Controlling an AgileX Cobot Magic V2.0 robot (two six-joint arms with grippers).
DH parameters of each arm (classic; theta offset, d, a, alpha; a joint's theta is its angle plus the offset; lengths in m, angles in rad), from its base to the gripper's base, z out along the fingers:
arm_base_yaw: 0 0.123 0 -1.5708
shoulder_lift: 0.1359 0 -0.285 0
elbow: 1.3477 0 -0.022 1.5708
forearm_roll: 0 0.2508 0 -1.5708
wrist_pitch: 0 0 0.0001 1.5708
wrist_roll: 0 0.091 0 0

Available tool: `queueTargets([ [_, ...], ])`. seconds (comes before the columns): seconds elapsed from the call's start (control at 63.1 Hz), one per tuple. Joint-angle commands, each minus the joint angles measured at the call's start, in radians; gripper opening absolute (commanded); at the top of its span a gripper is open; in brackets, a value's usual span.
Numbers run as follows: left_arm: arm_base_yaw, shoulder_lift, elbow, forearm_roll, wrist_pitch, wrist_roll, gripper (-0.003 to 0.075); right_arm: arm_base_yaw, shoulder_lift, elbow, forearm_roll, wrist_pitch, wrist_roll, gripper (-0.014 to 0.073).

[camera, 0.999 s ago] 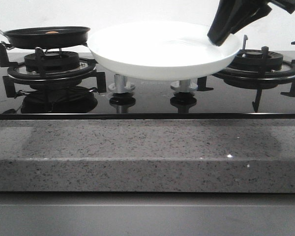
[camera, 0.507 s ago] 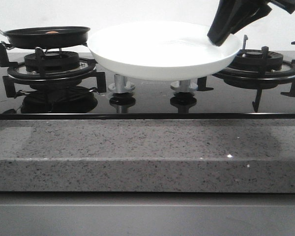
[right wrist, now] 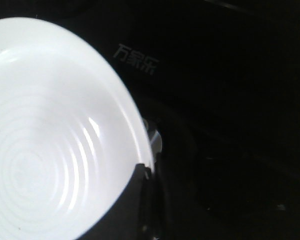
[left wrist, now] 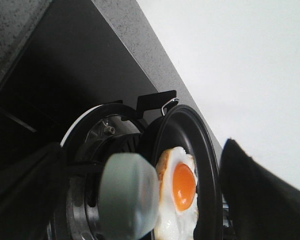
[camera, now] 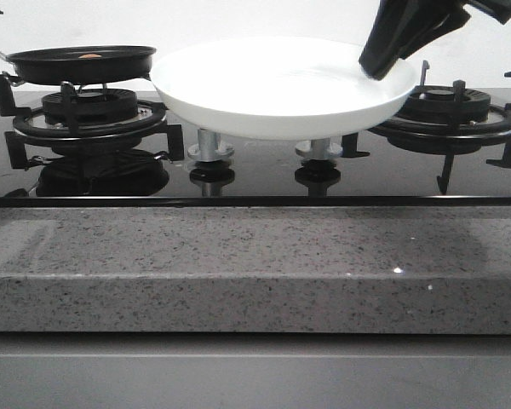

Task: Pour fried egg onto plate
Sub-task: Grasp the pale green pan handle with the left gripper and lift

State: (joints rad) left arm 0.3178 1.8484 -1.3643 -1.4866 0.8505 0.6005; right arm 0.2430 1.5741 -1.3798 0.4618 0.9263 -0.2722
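The fried egg [left wrist: 179, 192], white with an orange yolk, lies in the black frying pan [camera: 81, 61] on the left burner; only its yolk spot [camera: 90, 56] shows from the front. My left gripper [left wrist: 140, 200] is open, its dark fingers [left wrist: 260, 200] wide on either side of the pan's grey-green handle end [left wrist: 127, 195], not touching it. My right gripper [camera: 377, 66] is shut on the right rim of the white plate [camera: 272, 85] and holds it level above the middle of the stove, right of the pan. The plate [right wrist: 50, 150] holds nothing.
The black glass stove [camera: 255, 175] has a left burner grate [camera: 85, 115], a right burner grate [camera: 447, 115] and two silver knobs [camera: 210, 149] under the plate. A grey speckled counter edge [camera: 255, 264] runs along the front.
A dark part of my left arm has come into the top-left corner of the front view. The plate, the pan and the right gripper have not visibly moved.
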Motion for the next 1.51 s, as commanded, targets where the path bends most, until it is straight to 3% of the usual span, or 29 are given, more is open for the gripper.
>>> queueTargets([
  [0.0,-0.005,-0.049,-0.032,-0.063,0.023,-0.005,0.0510,-0.001,-0.043,-0.024,0.041,-0.032,-0.009,-0.0060],
  [0.238,-0.005,-0.049,-0.032,-0.063,0.023,-0.005,0.0208,-0.001,-0.043,-0.024,0.041,-0.032,-0.009,-0.0060],
  [0.539,-0.005,-0.051,-0.032,-0.071,0.063,-0.005,-0.0011,-0.001,-0.043,-0.024,0.041,-0.032,-0.009,-0.0060],
  [0.904,-0.005,-0.136,-0.050,-0.182,0.133,0.048,-0.0020,-0.001,-0.043,-0.024,0.041,-0.032,-0.009,-0.0060],
  [1.126,-0.021,-0.240,-0.106,-0.224,0.242,0.104,-0.0020,-0.001,-0.043,-0.024,0.041,-0.032,-0.009,-0.0060],
  [1.252,-0.064,-0.316,-0.108,-0.192,0.210,0.128,-0.0020,-0.001,-0.043,-0.024,0.041,-0.032,-0.009,-0.0060],
  [1.49,-0.214,-0.429,-0.108,0.042,0.044,0.128,-0.0020,-0.001,-0.043,-0.024,0.041,-0.032,-0.009,-0.0060],
])
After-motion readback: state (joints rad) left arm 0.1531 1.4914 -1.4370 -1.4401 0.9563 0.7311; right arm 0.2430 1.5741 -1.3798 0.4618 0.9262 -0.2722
